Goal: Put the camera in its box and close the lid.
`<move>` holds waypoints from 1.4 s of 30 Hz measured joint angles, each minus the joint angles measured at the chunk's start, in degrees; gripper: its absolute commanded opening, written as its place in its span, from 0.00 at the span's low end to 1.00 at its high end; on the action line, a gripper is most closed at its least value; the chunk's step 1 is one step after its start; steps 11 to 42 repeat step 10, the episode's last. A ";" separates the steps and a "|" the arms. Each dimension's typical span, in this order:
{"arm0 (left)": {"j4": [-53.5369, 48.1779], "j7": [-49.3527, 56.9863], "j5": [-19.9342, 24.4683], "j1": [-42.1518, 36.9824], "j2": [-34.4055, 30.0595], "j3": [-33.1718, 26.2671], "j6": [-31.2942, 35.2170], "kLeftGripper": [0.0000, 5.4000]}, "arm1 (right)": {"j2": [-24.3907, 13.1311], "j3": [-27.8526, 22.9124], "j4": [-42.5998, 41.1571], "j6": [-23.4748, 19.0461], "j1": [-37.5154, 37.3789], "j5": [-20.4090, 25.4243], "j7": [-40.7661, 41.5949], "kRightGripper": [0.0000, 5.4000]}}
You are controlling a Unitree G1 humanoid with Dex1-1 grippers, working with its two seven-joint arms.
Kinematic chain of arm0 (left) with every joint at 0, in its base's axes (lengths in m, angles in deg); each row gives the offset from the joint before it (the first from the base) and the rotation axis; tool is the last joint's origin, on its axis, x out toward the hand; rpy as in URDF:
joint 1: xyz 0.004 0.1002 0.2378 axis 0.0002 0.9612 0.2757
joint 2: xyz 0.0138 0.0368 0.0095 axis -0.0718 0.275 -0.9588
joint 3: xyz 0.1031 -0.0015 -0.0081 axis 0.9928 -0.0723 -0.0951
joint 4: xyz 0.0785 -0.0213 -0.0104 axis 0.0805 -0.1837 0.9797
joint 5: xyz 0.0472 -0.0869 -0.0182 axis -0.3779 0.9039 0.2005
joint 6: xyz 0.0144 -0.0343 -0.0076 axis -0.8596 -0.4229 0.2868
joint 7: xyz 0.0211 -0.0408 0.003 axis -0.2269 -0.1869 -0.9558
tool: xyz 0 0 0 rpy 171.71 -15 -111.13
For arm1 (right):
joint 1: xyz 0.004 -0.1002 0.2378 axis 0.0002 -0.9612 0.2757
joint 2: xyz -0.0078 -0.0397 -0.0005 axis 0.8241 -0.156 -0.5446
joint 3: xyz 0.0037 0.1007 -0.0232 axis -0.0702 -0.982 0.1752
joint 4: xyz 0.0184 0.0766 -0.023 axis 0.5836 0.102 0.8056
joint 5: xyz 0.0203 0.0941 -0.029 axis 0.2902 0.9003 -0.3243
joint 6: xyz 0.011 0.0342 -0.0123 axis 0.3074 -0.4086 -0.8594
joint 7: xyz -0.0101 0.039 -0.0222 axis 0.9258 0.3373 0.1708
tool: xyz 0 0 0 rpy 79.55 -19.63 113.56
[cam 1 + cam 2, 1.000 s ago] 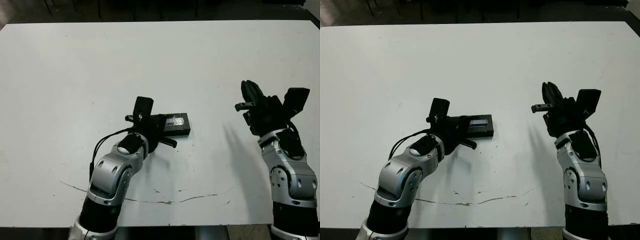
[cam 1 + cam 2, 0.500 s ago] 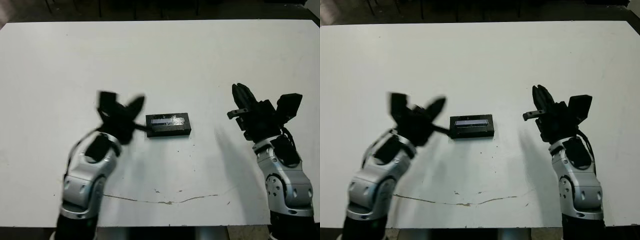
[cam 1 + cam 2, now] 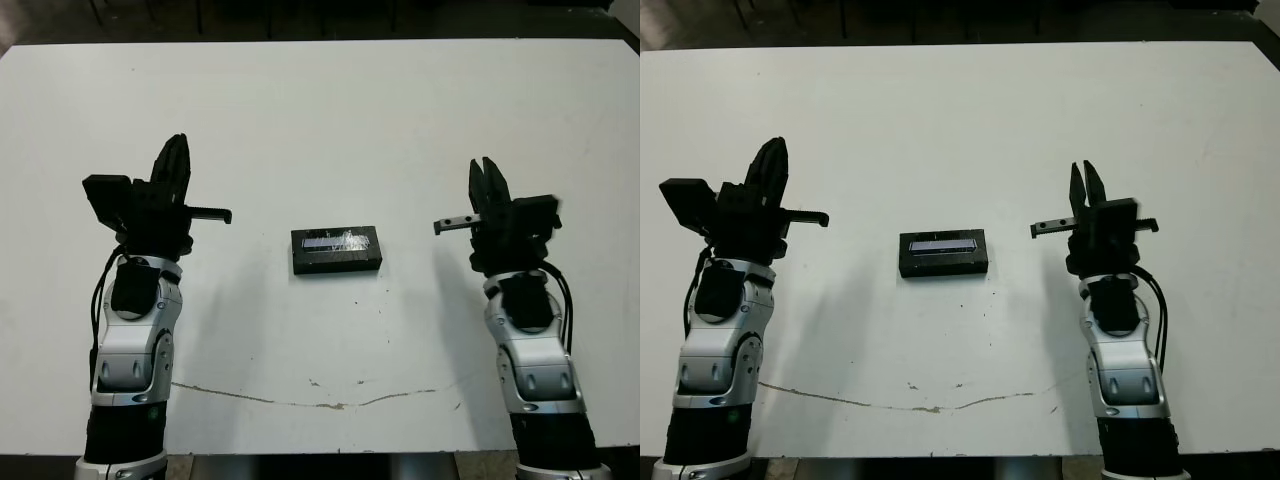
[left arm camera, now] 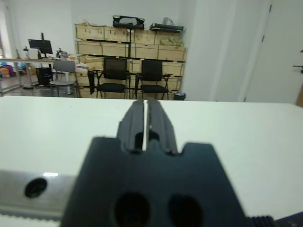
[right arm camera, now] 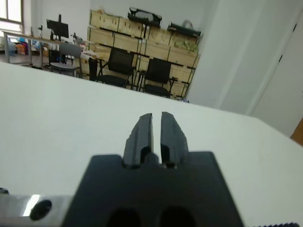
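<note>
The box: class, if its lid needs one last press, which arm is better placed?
Right, but only narrowly. The right gripper stands a little nearer the box than the left gripper. Both are raised, shut and empty, with nothing between them and the box. The lid looks already on.

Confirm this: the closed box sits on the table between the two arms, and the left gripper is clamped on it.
Not quite. The closed box does sit between the arms, but the left gripper is raised clear of it, jaws shut on nothing, as the left eye view shows.

An office or lab workroom: stacked wooden crates [image 4: 128, 45], black office chairs [image 4: 113, 75], a monitor desk [image 5: 57, 29].
</note>
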 measured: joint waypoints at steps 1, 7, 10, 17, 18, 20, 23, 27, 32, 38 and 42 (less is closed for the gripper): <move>0.93 0.00 -0.46 0.06 -0.05 0.26 -1.02 0.00 | 0.30 -0.45 0.62 0.02 0.20 1.18 0.37 0.00; 4.51 0.56 -0.25 0.10 0.83 0.70 -2.29 0.00 | 1.21 -3.01 0.48 -1.79 2.29 7.49 2.31 0.00; 4.52 1.35 -0.18 0.07 1.35 0.92 -1.68 0.00 | 1.19 -3.23 -0.67 -3.48 2.32 8.32 2.88 0.00; 4.52 1.35 -0.18 0.07 1.35 0.92 -1.68 0.00 | 1.19 -3.23 -0.67 -3.48 2.32 8.32 2.88 0.00; 4.52 1.35 -0.18 0.07 1.35 0.92 -1.68 0.00 | 1.19 -3.23 -0.67 -3.48 2.32 8.32 2.88 0.00; 4.52 1.35 -0.18 0.07 1.35 0.92 -1.68 0.00 | 1.19 -3.23 -0.67 -3.48 2.32 8.32 2.88 0.00; 4.52 1.35 -0.18 0.07 1.35 0.92 -1.68 0.00 | 1.19 -3.23 -0.67 -3.48 2.32 8.32 2.88 0.00; 4.52 1.35 -0.18 0.07 1.35 0.92 -1.68 0.00 | 1.19 -3.23 -0.67 -3.48 2.32 8.32 2.88 0.00; 4.52 1.35 -0.18 0.07 1.35 0.92 -1.68 0.00 | 1.19 -3.23 -0.67 -3.48 2.32 8.32 2.88 0.00; 4.52 1.35 -0.18 0.07 1.35 0.92 -1.68 0.00 | 1.19 -3.23 -0.67 -3.48 2.32 8.32 2.88 0.00; 4.52 1.35 -0.18 0.07 1.35 0.92 -1.68 0.00 | 1.19 -3.23 -0.67 -3.48 2.32 8.32 2.88 0.00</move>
